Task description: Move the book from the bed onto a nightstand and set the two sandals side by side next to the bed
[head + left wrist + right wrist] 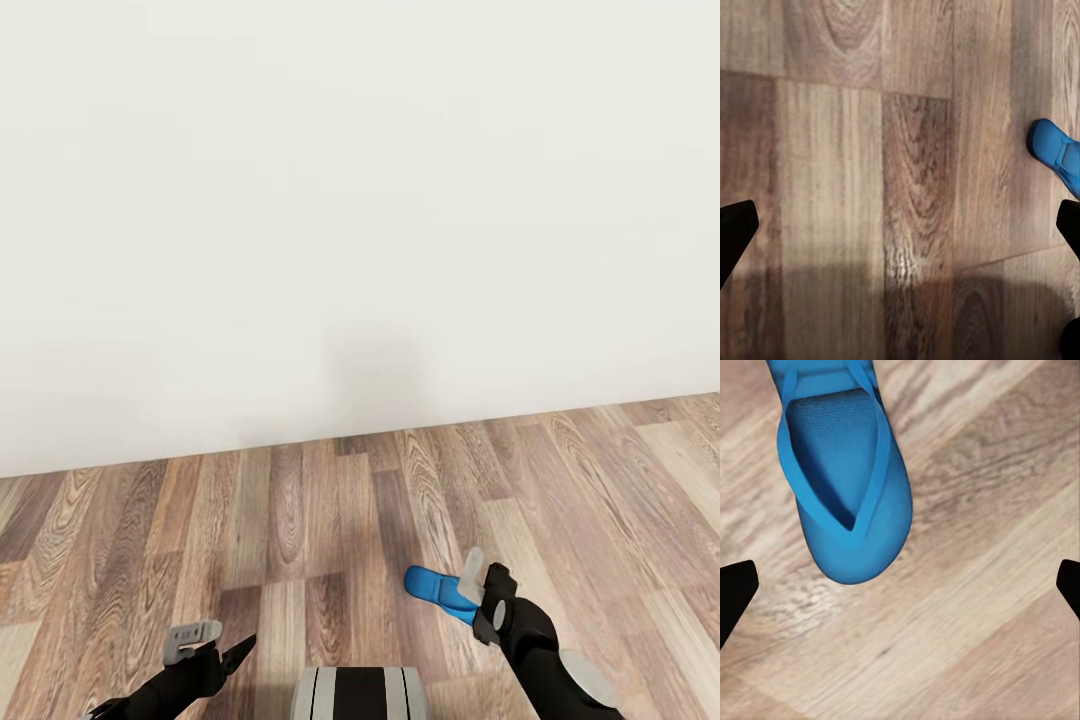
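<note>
One bright blue sandal lies on the brown wood-plank floor, just in front of my right gripper. In the right wrist view the sandal shows its toe end and thin straps. It sits beyond the gripper, whose dark fingertips stand wide apart and open, not touching it. My left gripper hovers low over bare floor and is open too. The sandal's tip shows off to its side. The book, the bed and the nightstand are out of view.
A plain white wall rises straight ahead and meets the plank floor a short way in front of me. My own base shows at the bottom edge between the arms.
</note>
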`<state>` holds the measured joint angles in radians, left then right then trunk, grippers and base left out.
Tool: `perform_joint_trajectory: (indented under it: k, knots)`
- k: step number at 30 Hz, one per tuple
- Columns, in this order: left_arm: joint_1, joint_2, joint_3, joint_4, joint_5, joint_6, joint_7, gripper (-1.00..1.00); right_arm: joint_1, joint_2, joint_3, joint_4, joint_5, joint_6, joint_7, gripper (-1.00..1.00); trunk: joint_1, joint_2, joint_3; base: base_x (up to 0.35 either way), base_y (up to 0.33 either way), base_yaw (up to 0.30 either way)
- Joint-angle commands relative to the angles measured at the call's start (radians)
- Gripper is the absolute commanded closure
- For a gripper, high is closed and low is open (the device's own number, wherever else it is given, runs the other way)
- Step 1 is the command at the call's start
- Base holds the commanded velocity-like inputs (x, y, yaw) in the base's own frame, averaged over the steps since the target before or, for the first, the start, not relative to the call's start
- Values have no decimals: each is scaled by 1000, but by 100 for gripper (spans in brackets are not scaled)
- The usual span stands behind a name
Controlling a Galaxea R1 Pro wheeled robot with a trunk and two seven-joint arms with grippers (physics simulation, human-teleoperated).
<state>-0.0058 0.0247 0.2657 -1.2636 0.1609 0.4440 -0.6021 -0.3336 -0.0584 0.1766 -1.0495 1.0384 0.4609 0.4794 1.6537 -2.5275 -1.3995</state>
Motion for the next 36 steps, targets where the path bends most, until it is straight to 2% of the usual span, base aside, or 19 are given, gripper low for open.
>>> perform_joint_trajectory:
  k: [1, 3, 7, 15, 17, 20, 23, 31, 36]
  knots:
    - [0, 0, 1, 0, 8, 8, -2, -100, 0, 4, 3, -2, 10, 3, 8, -100, 0, 0, -1, 0, 0, 0]
    - [0, 0, 0, 0, 8, 8, -2, -100, -1, 23, 3, -2, 10, 2, 10, -100, 0, 0, -1, 0, 0, 0]
    - [0, 0, 0, 0, 8, 9, -2, -100, -1, 38, 3, -3, 9, 1, 14, -100, 0, 0, -1, 0, 0, 0]
    - [0, 0, 0, 0, 8, 9, -2, -100, -1, 47, 3, -3, 3, -1, 15, -100, 0, 0, -1, 0, 0, 0]
    - [0, 0, 0, 0, 8, 9, -2, -100, -1, 46, 3, -3, -28, -1, 15, -100, 0, 0, -1, 0, 0, 0]
    - [0, 0, 0, 0, 8, 9, -2, -100, -1, 46, 4, -3, -79, -1, 15, -100, 1, -1, -12, 0, 0, 0]
    - [0, 0, 1, 0, 8, 9, -2, -100, -1, 46, 4, -3, -91, -1, 15, -100, 3, -2, -24, 0, 0, 0]
    - [0, 0, 1, 0, 8, 9, -2, -100, -1, 46, 4, -3, -99, -1, 15, -100, 6, -4, -55, 0, 0, 0]
    - [0, 0, 1, 0, 8, 9, -2, -100, -1, 46, 4, -6, -98, -1, 15, -100, 6, -4, -55, 0, 0, 0]
